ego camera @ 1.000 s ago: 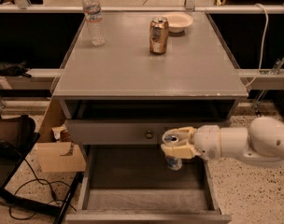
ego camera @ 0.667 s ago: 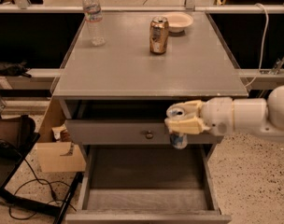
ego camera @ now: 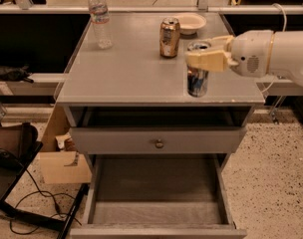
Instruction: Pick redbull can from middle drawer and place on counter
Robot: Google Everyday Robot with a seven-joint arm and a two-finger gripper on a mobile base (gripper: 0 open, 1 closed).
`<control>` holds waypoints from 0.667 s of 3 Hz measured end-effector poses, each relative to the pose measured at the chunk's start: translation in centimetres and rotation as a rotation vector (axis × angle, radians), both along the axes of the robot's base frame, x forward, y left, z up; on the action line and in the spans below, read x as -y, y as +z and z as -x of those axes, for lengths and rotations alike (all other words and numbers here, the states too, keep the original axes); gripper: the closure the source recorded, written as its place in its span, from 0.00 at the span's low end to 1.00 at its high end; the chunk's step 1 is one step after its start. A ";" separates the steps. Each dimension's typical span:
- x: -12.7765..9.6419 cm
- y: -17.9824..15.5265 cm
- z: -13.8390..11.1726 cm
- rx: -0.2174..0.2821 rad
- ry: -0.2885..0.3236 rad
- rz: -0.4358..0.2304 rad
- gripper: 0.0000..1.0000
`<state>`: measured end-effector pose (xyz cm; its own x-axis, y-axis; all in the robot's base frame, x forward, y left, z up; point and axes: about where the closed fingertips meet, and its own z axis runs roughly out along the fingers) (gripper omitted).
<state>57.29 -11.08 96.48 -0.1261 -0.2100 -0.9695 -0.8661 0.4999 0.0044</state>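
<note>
My gripper (ego camera: pixel 204 59) comes in from the right on a white arm and is shut on the redbull can (ego camera: pixel 197 79), a slim blue-and-silver can held upright. The can's base is at or just above the counter (ego camera: pixel 131 73) near its front right edge; I cannot tell if it touches. The middle drawer (ego camera: pixel 156 193) stands pulled open below, and its dark floor shows nothing in it.
A wider gold-copper can (ego camera: pixel 169 37), a white bowl (ego camera: pixel 190 23) and a clear water bottle (ego camera: pixel 99 19) stand at the back of the counter. A closed drawer front with a round knob (ego camera: pixel 159 143) sits above the open drawer. A cardboard box (ego camera: pixel 62 158) and cables lie on the floor at left.
My gripper has lifted the redbull can from in front of the drawers up and over the counter's front right part.
</note>
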 end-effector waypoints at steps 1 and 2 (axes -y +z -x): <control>1.8 3.2 -4.8 0.054 -0.180 -0.059 1.00; 3.2 2.9 -8.4 0.114 -0.269 -0.075 1.00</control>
<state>65.66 -14.32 99.37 -0.0570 -0.1113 -0.9921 -0.6997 0.7133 -0.0398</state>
